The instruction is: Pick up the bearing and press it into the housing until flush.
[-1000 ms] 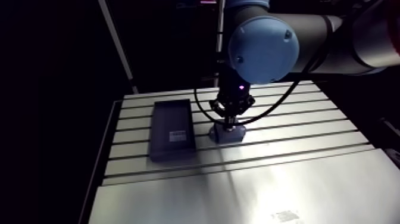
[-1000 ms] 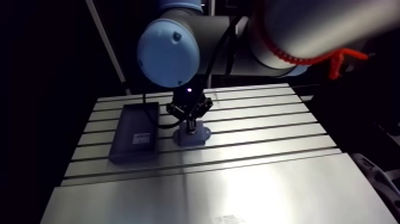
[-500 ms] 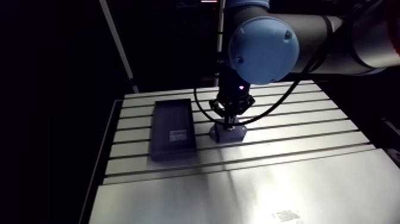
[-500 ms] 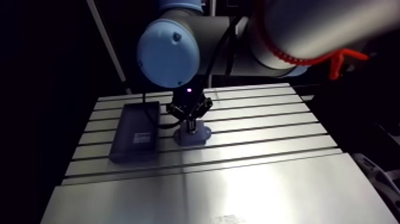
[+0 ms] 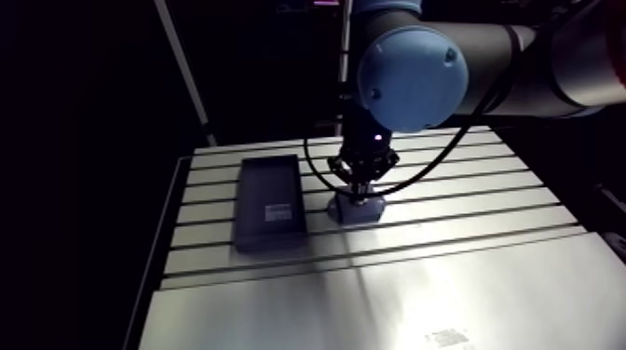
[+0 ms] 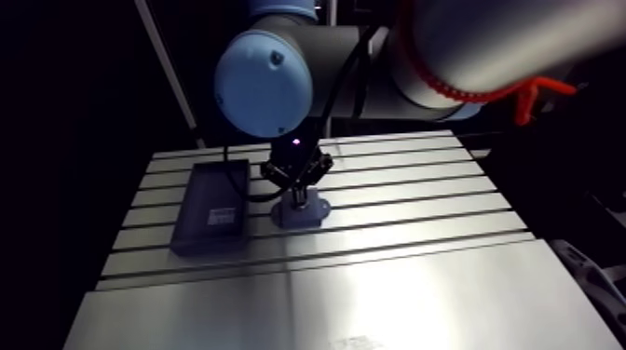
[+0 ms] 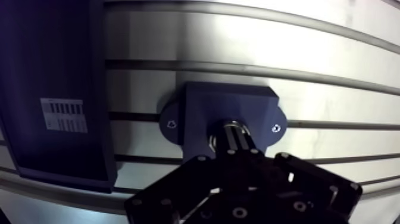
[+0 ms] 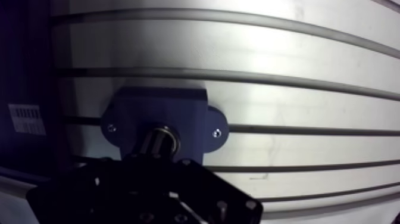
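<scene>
Pressing bearing (image 8: 158, 137) into housing (image 7: 196, 113) bore, gripper (image 7: 234, 139) fingers (image 7: 243, 143) narrow, closed together inside the bearing's ring; next needs straight push until flush.

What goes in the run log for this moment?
phase: press-in | gripper at bearing, housing centre | flush: cannot tell | tray: beside housing, not touching

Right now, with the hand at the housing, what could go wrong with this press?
The bearing looks to stand proud of the housing bore; if it sits cocked, more force could jam it. The hand covers much of the seat in the wrist view, so flush is hard to confirm. I can't tell whether the housing is bolted to the table; it could slide toward the tray close beside it.
</scene>
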{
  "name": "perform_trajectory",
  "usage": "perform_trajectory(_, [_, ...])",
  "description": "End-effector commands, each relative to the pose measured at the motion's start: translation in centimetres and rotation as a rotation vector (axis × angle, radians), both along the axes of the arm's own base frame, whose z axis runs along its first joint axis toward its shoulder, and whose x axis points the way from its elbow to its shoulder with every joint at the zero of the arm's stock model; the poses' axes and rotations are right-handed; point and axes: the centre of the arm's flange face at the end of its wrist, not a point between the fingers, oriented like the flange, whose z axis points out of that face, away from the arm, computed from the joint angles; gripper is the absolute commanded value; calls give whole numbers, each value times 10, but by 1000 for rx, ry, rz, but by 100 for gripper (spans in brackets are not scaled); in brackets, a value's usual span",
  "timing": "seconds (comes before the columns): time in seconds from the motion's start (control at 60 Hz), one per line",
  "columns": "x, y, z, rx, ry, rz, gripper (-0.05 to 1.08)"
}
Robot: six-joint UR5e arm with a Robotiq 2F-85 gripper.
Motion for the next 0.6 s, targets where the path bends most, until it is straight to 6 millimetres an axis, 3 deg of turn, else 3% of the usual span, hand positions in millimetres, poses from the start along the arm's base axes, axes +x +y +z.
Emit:
perform_trajectory(0.017, [0, 1, 2, 1, 3, -1, 87])
perform_trajectory(0.6, [5, -2, -1, 1, -6, 4, 87])
